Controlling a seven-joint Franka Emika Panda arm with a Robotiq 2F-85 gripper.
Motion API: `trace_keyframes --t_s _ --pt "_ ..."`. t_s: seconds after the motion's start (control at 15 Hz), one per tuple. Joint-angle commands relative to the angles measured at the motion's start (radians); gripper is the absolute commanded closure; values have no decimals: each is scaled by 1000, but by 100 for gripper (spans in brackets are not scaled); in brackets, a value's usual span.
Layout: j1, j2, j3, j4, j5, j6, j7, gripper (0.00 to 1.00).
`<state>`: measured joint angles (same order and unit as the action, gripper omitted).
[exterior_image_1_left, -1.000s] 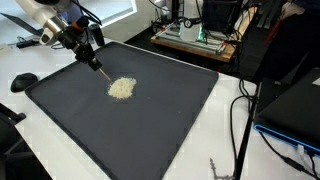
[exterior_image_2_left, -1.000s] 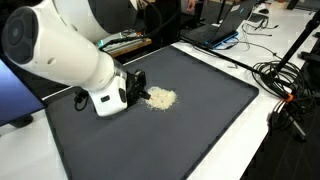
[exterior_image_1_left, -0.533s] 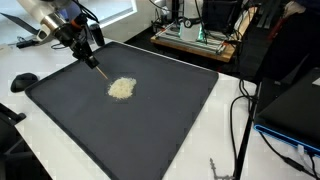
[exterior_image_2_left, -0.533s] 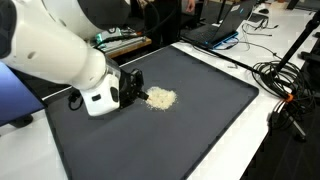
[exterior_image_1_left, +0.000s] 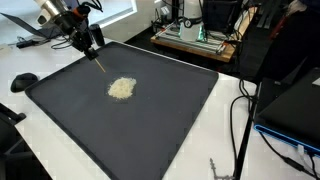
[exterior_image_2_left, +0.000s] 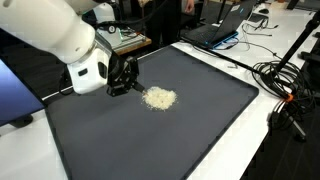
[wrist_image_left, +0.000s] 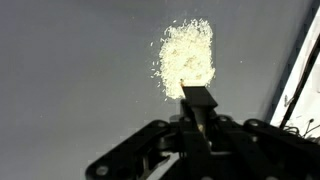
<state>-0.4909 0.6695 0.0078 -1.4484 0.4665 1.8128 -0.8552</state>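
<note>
Gripper (wrist_image_left: 197, 108) first: its black, angular fingers are seen clamped tight on a slim, stick-like tool (wrist_image_left: 197, 97), whose end shows as a tiny orange-brown point in the wrist view. In an exterior view the same tool (exterior_image_1_left: 101, 63) is seen as a thin tan sliver slanting down out of the gripper (exterior_image_1_left: 88, 42). Whether its tip touches the surface cannot be told.

Just beyond that tip, a small pile of pale grains (wrist_image_left: 187, 58) is picked out, cream-coloured, rough and crumbly, heaped thick at the middle and scattered loose at its ragged edges. It is found in both exterior views (exterior_image_1_left: 122, 88) (exterior_image_2_left: 159, 98), near the gripper (exterior_image_2_left: 125, 78) but apart from it, toward the middle of the mat.

Underneath, a dark mat (exterior_image_1_left: 160, 120) is laid flat: matte, fine-textured, rectangular with rounded corners. It is carried on a smooth white table (exterior_image_1_left: 225, 140), which shows as a bright border around it.

Further out, a small black rounded object (exterior_image_1_left: 24, 80) is spotted on the table beside the mat's corner. Black cables (exterior_image_2_left: 275, 75) are looped and tangled past the mat's far edge, and an open laptop (exterior_image_2_left: 215, 35) is seen at the back.
</note>
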Motion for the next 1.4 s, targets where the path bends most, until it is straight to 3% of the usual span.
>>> trace_keyframes --t_s 0.0,0.53,0.8,1.13,1.33 --pt "28 -167 -19 -237 17 131 -32 97" --pt "50 -393 -24 -638 90 438 -208 97" --pt "66 -493 -17 -837 296 591 -394 97" --pt "147 -596 -38 -997 657 706 -688 97" --pt "232 -639 -50 -1055 730 812 -743 97"
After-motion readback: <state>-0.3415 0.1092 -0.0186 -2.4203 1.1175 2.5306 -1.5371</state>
